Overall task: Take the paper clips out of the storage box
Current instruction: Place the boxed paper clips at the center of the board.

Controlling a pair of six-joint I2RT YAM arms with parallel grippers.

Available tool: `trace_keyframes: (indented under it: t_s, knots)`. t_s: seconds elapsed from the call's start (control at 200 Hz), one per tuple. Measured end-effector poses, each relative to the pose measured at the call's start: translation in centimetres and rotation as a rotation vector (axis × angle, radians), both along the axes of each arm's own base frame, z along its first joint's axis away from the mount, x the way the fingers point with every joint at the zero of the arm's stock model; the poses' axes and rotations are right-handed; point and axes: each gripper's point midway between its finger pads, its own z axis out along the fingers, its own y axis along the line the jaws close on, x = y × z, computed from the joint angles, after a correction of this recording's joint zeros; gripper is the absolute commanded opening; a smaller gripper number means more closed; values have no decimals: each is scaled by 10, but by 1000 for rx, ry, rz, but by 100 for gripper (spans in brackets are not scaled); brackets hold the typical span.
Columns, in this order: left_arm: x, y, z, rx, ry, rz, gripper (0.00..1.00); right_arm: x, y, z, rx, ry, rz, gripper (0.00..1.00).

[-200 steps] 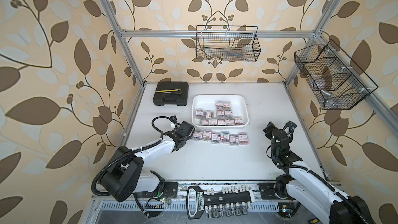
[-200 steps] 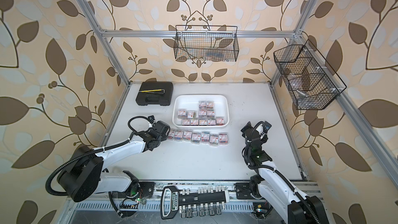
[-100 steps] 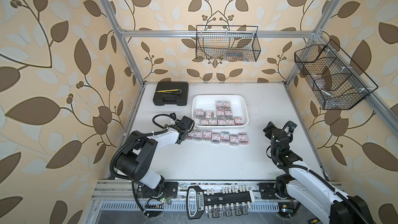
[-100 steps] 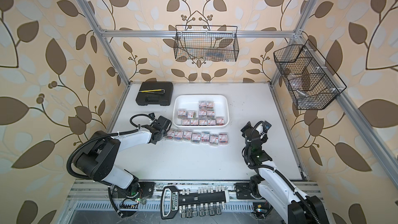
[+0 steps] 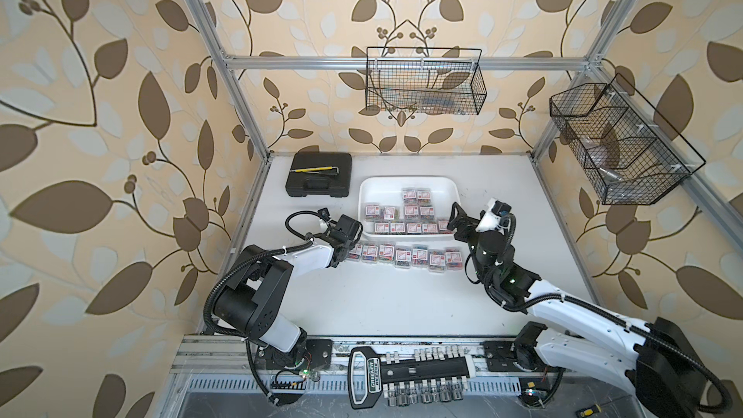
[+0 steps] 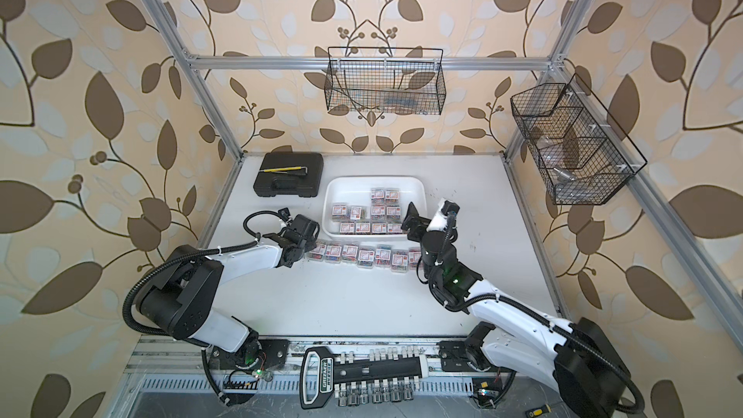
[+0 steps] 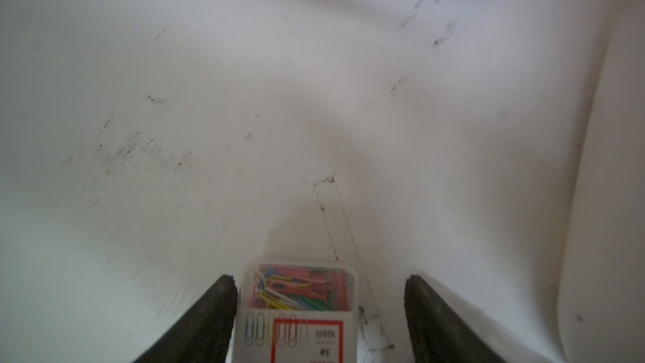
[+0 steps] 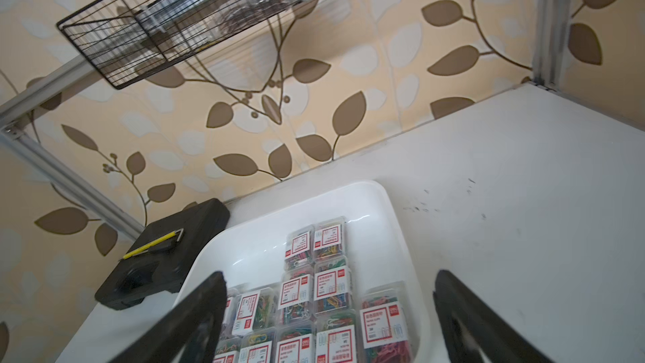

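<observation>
Robot arms at work over a tray of stationery. In both top views we see the white storage box [image 5: 382,191] on the white table [image 5: 382,307], just below the centre of the frame. Boxed paper clips [image 5: 410,215] are clustered in its lower and right part. A row of further clip boxes [image 5: 402,254] lies on the table just below the storage box's lower rim, running left to right.

At the left end of that row the left gripper [image 7: 320,282] is down at the table. In the left wrist view its jaws stand apart around one clip box [image 7: 300,309]. One finger [image 7: 213,309] is right beside the box's side and the other is well clear, so we see nothing clamped.

The right gripper [image 8: 330,275] hangs over the lower right corner of the storage box, jaws spread wide and empty.

A black case [image 5: 319,180] with a yellow tool [image 5: 315,169] on its lid lies to the upper left of the storage box, apart from it.
</observation>
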Motion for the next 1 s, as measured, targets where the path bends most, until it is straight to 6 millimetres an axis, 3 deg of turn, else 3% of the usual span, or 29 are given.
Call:
trace_keyframes:
  t_s: [0.3, 0.54, 0.74, 1.0]
  knots:
    - [1, 12, 0, -67, -30, 35, 81, 58, 57, 11, -130, -12, 15, 100]
    - [-1, 20, 11, -108, -79, 56, 83, 85, 84, 7, -218, -8, 58, 100]
    - [1, 17, 15, -141, -101, 45, 83, 112, 118, 22, -269, -19, 107, 100]
    - [4, 13, 10, -166, -98, 35, 83, 106, 131, 21, -316, -34, 135, 100]
